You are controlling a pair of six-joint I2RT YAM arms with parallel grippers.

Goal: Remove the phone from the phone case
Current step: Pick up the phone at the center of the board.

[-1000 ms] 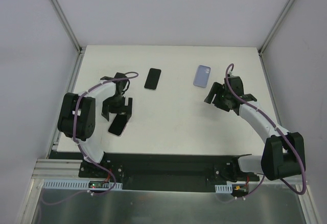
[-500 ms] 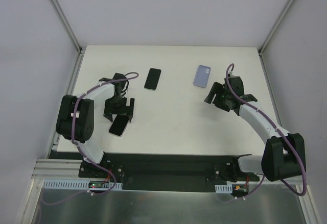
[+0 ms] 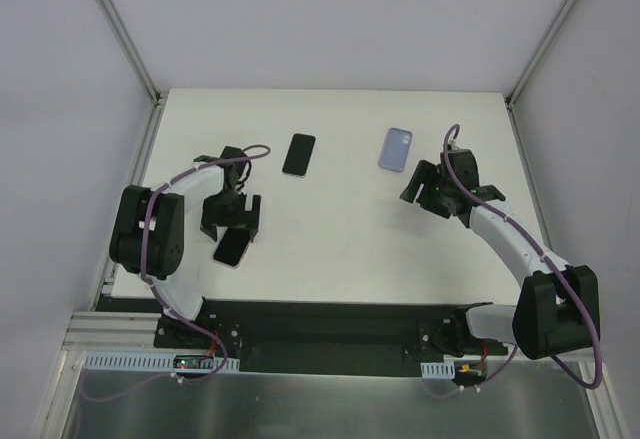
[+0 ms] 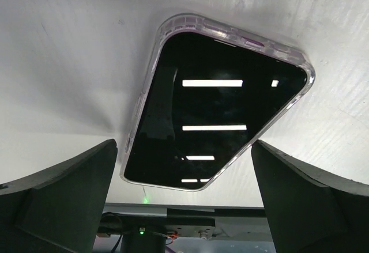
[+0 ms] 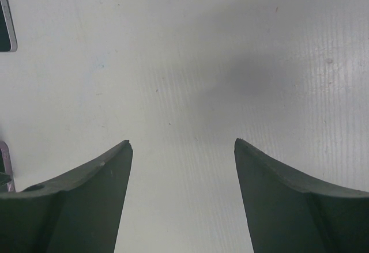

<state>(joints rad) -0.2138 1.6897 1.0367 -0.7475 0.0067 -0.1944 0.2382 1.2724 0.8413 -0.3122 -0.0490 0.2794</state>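
Note:
A phone with a dark screen sits in a clear phone case flat on the white table, near the left front. My left gripper hovers just above it, open wide, one finger on each side of the phone's near end and not touching it. My right gripper is open over bare table at the right, with nothing between its fingers.
A second black phone lies at the back middle; its edge shows in the right wrist view. A lavender case or phone lies at the back right, just beyond the right gripper. The table's front edge is close in front of the cased phone.
The left arm has shifted slightly above the cased phone. The phone and the right arm have not moved.

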